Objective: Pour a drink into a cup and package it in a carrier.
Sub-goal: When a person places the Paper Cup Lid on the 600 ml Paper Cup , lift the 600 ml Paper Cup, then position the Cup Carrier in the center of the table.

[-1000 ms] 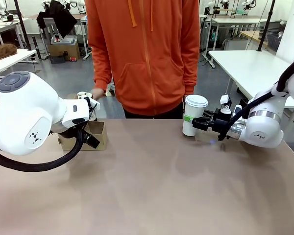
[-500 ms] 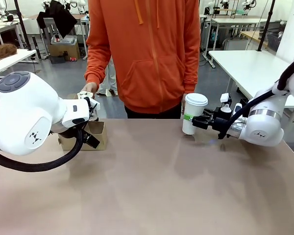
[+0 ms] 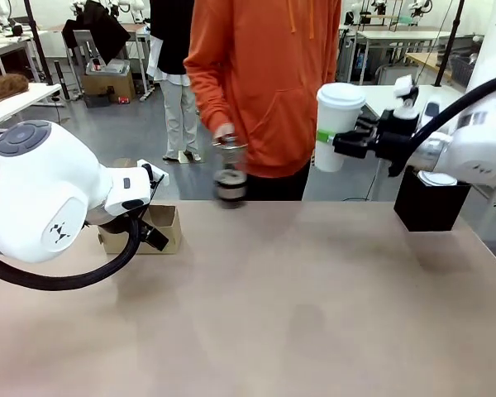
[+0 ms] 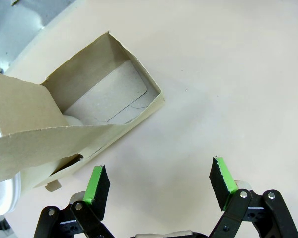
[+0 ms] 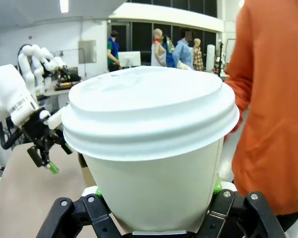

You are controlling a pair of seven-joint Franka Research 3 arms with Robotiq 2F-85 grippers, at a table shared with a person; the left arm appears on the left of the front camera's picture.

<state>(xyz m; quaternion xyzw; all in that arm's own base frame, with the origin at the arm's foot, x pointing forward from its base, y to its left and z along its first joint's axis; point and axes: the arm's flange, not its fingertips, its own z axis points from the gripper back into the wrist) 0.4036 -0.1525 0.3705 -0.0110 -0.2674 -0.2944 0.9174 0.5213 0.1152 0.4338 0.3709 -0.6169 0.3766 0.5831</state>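
A grey floor (image 3: 91, 132) stretches behind a white table (image 3: 21, 99). A ceiling light (image 5: 64, 6) glows near dark windows (image 5: 141, 37).

Left gripper (image 4: 159, 179) points downward, jaws spread wide (green pads (image 4: 97, 184) facing inward). Right gripper (image 3: 337, 141), held level, grips the cup (image 3: 340, 112).

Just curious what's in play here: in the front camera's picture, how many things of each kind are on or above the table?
white lidded cup: 1
glass jug: 1
cardboard carrier: 1
black box: 1
loose white lid: 1
Total: 5
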